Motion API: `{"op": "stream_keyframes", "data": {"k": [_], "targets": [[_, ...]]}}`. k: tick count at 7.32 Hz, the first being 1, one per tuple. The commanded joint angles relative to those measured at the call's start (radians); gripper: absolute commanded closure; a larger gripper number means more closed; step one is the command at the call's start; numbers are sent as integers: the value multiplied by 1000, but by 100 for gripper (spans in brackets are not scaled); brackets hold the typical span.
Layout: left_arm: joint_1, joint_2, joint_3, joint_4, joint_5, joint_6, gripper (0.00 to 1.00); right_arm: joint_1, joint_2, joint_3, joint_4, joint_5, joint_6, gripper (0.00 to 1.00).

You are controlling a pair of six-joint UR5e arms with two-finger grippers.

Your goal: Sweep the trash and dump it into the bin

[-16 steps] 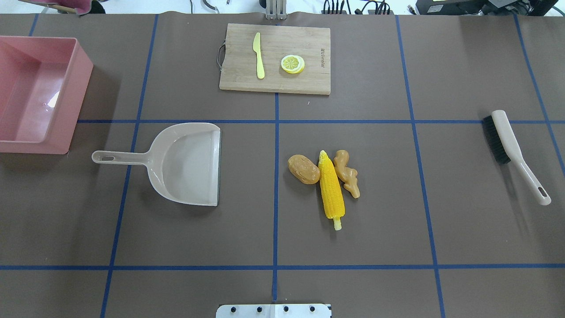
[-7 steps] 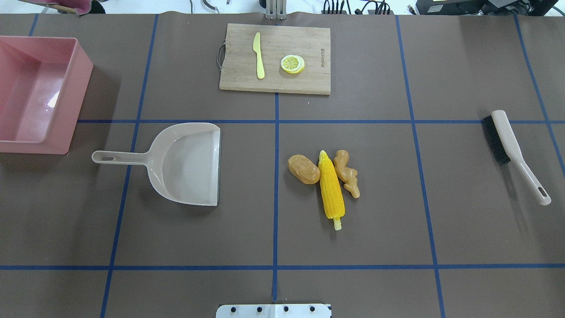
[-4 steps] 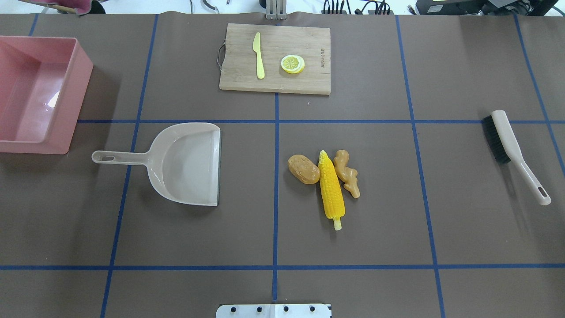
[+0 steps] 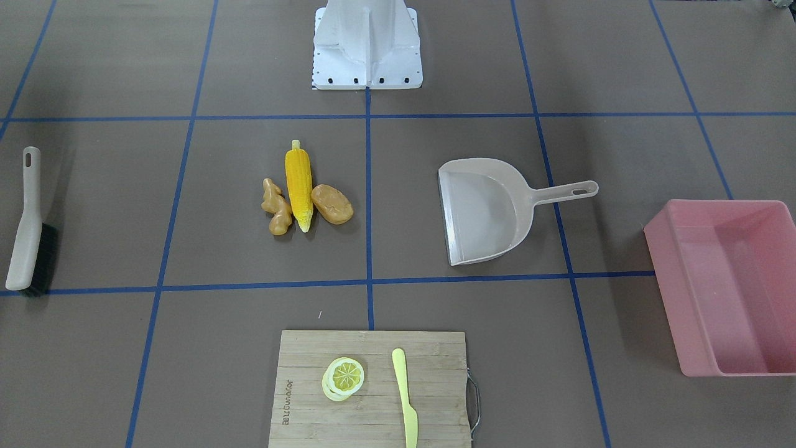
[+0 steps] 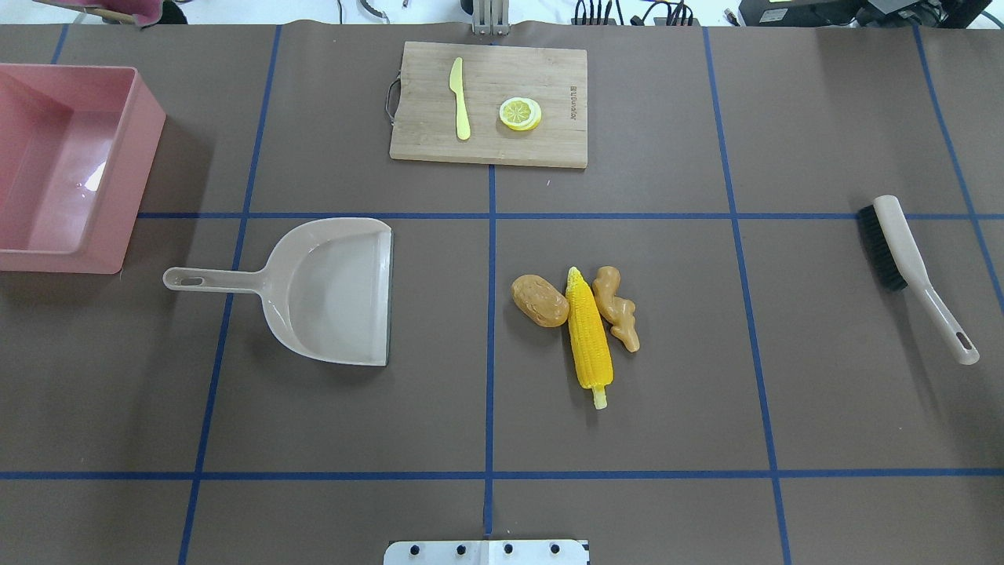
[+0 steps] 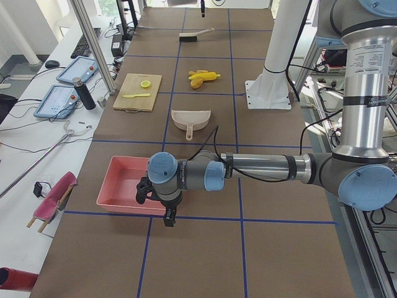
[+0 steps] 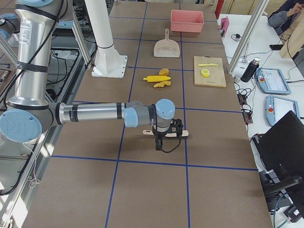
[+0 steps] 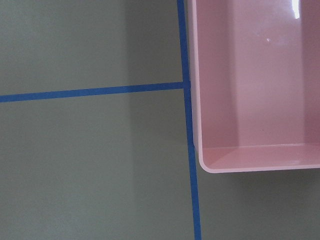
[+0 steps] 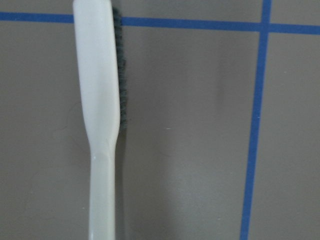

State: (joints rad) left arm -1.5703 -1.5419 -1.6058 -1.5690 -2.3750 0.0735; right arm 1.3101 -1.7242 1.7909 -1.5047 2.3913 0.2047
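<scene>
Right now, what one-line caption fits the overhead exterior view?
Yellow toy corn cob, knobbly tan ginger root and brown potato clustered between beige plastic dustpan and black-bristled brush; pink rectangular tub at left.

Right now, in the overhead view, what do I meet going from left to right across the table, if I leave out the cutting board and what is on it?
pink bin → dustpan → potato → corn cob → ginger root → brush

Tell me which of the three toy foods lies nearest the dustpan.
The brown potato, toward the dustpan; the corn cob lies in the middle, the ginger root beyond.
</scene>
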Motion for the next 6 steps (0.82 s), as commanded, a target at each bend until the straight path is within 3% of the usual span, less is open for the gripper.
{"op": "stream_keyframes", "data": {"k": [1, 3, 5, 6], "targets": [[1, -3, 0, 4, 0, 0, 2, -112, 28, -25, 0, -4, 50, 0], [1, -14, -49, 35, 0, -1, 1, -165, 80, -76, 0, -11, 82, 0], [10, -24, -181, 174, 8, 6, 0, -208, 113, -111, -2, -17, 88, 0], [16, -71, -193, 226, 10, 5, 0, -222, 113, -116, -2, -18, 100, 0]]}}
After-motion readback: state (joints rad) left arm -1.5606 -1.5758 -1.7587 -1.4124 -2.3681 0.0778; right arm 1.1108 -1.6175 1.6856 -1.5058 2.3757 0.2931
